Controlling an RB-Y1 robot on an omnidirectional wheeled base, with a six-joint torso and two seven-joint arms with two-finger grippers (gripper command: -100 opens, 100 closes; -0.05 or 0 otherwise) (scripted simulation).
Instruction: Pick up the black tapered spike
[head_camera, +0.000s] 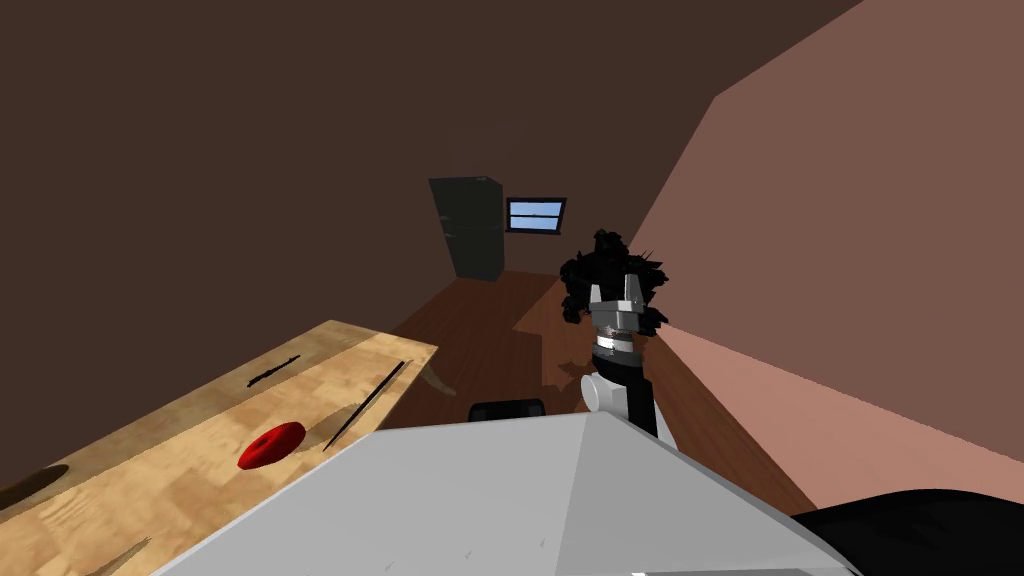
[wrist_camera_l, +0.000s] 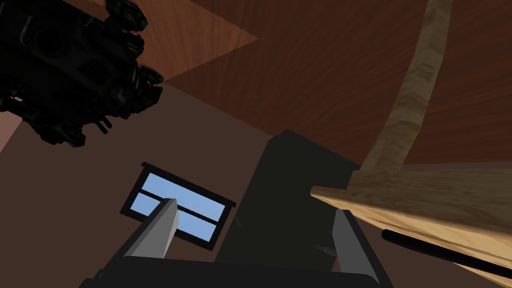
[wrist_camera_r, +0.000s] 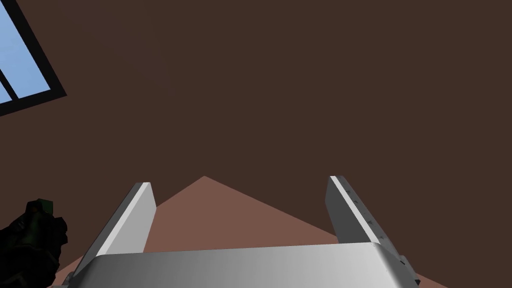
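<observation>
Head view shows the spike (head_camera: 365, 405) lying on the table (head_camera: 150, 450) near its edge, beside a red disc (head_camera: 272, 444). The left gripper (wrist_camera_l: 254, 210), wide open and empty, is by the table corner; I think it must come above the top and close across the spike. The right gripper (head_camera: 617, 292) is open and empty too.

Red disc (head_camera: 272, 444) on wooden table (head_camera: 180, 420); dark cabinet (head_camera: 470, 228), perhaps shelving, beside window (head_camera: 536, 215)
</observation>
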